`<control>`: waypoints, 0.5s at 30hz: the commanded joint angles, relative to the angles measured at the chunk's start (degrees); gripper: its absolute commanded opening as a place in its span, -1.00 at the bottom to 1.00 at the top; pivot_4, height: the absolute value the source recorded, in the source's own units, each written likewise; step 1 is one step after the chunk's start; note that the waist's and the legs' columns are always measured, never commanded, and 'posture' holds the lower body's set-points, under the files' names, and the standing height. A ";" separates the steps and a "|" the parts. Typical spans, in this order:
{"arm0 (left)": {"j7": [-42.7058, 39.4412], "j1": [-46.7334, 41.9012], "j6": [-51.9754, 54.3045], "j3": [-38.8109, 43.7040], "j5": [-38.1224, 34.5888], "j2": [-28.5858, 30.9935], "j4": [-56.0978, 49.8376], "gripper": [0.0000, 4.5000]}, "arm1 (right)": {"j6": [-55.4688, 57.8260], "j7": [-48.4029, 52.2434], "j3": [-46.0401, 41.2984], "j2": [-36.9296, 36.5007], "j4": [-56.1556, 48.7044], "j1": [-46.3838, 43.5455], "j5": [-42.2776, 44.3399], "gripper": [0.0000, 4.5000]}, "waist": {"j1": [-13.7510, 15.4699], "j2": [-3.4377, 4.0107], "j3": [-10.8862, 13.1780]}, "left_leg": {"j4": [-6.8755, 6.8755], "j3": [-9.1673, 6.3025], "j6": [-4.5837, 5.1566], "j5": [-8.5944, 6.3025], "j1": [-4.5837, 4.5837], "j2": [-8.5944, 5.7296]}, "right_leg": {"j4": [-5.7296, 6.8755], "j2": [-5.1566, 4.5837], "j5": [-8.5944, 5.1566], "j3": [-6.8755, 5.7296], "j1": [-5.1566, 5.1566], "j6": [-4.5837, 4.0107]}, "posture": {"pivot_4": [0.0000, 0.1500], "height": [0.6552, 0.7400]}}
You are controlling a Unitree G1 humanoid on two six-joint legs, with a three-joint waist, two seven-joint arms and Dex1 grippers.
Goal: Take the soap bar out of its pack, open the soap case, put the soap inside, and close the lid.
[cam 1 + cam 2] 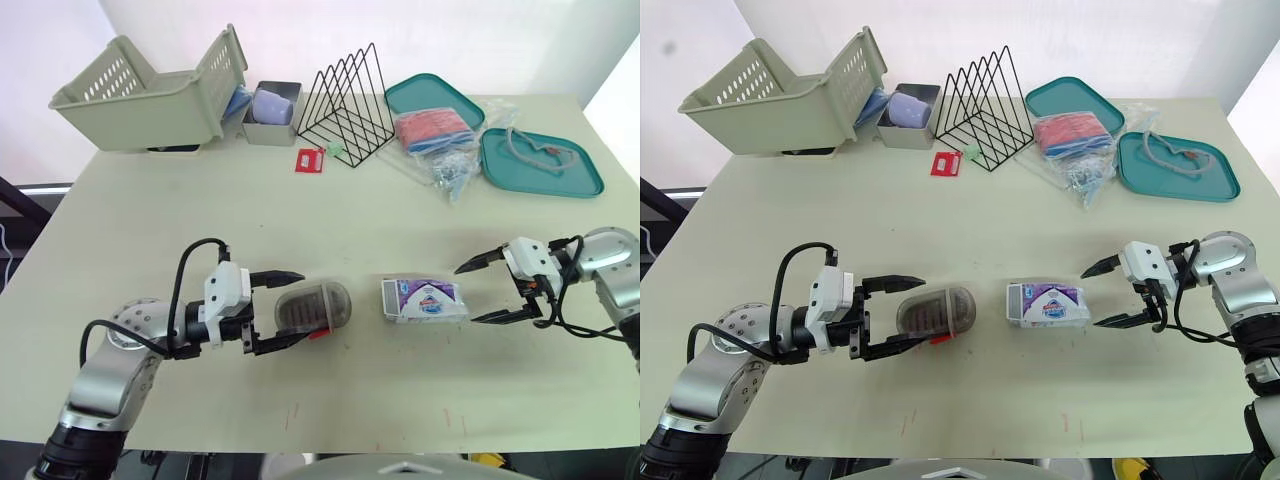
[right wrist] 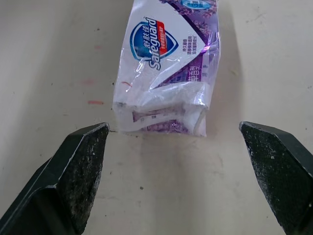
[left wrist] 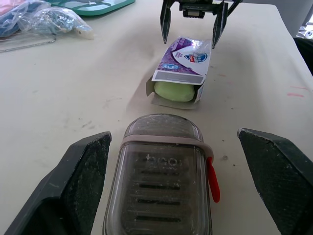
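Purple-white soap pack lies on worktop, long axis L-R, closed end just beside our right gripper (fingers apart), open end facing soap case straddled by our left gripper, also apart.

The purple-and-white soap pack holds a pale green soap bar; the smoky grey soap case has a red tab.

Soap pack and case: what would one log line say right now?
left gripper: open, straddling soap case, lid shut | right gripper: open, at soap pack closed end | soap bar: inside pack, other end open
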 commanded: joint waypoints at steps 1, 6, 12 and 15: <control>-0.68 0.20 -2.06 -0.57 0.50 -0.34 0.15 0.97 | 2.33 0.30 -2.85 0.55 -3.39 2.56 2.33 1.00 | 0.07 0.00 0.00 | 0.00 0.00 0.00 0.00 0.00 0.00 | 0.00 0.00 0.00 0.00 0.00 0.00 | 1.00 1.00; -1.52 0.40 -2.92 -1.01 0.65 -0.06 0.40 0.97 | 4.28 -1.41 -4.62 2.66 -7.67 5.62 1.82 1.00 | 0.01 0.00 0.00 | 0.01 0.00 0.00 0.00 0.00 -0.01 | 0.00 0.00 0.00 0.01 0.01 0.00 | 1.00 1.00; -1.39 0.04 -3.21 -0.99 0.85 0.31 0.65 0.97 | 4.52 -3.54 -5.40 5.11 -8.48 5.71 0.07 1.00 | 0.01 0.00 0.00 | 0.02 0.00 0.00 0.00 0.02 0.00 | 0.04 0.02 0.00 0.01 0.01 0.00 | 1.00 1.00; -1.35 -0.08 -3.28 -0.99 0.98 0.39 0.72 0.97 | 4.10 -3.98 -5.61 6.19 -7.61 4.96 -0.90 1.00 | 0.02 0.00 0.00 | 0.02 0.00 0.00 0.00 0.02 0.00 | 0.03 0.02 0.00 0.00 0.01 0.00 | 1.00 1.00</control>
